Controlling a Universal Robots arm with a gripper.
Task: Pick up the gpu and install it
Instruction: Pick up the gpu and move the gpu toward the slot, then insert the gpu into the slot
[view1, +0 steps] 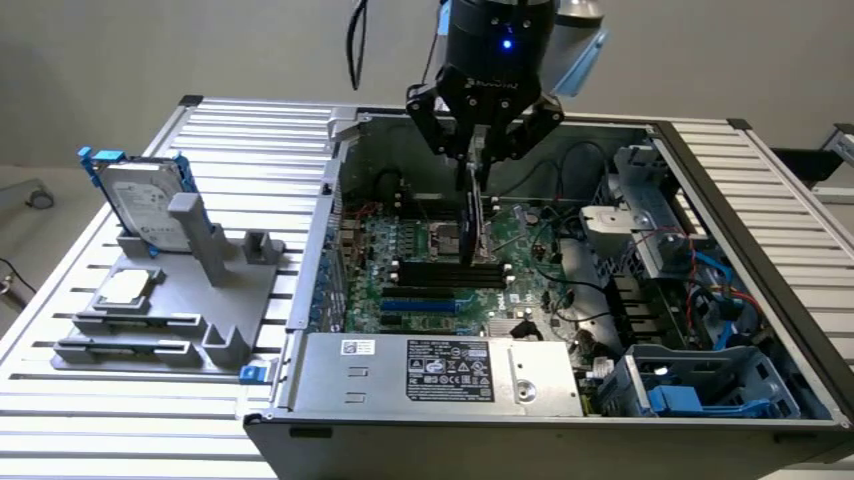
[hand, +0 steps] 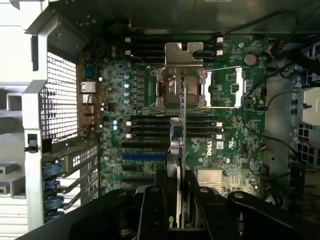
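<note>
Wrist view first: nearest to the camera, the two black fingers (hand: 152, 210) of the gripper (hand: 175, 202) are seen closed on the gpu (hand: 176, 145), one finger on each face. The card is held on edge, so only its thin green line and part of the black shroud are seen. It reaches away from the fingers towards the motherboard (hand: 230, 150). Behind it, black slots, blue slots (hand: 142, 156) and a silver socket frame (hand: 172, 92) are seen. A notched silver plate (hand: 183, 54) lies in line with the far end of the card; whether it belongs to the card cannot be told.

In the exterior view, a silver power supply (view1: 441, 370) is placed at the near wall of the open case (view1: 754, 215). On the exterior view's left, a grey stand (view1: 160, 320) is set on the table (view1: 134, 420). A small silver chip (view1: 127, 288) is laid on it, and a hard drive (view1: 140, 205) in a blue frame is stood upright. Further back, the gpu (view1: 474, 215) hangs upright from the gripper (view1: 481, 155) over the middle of the motherboard (view1: 427, 250), well apart from the stand. Its lower edge is down near the black slots; whether it touches them cannot be told.
</note>
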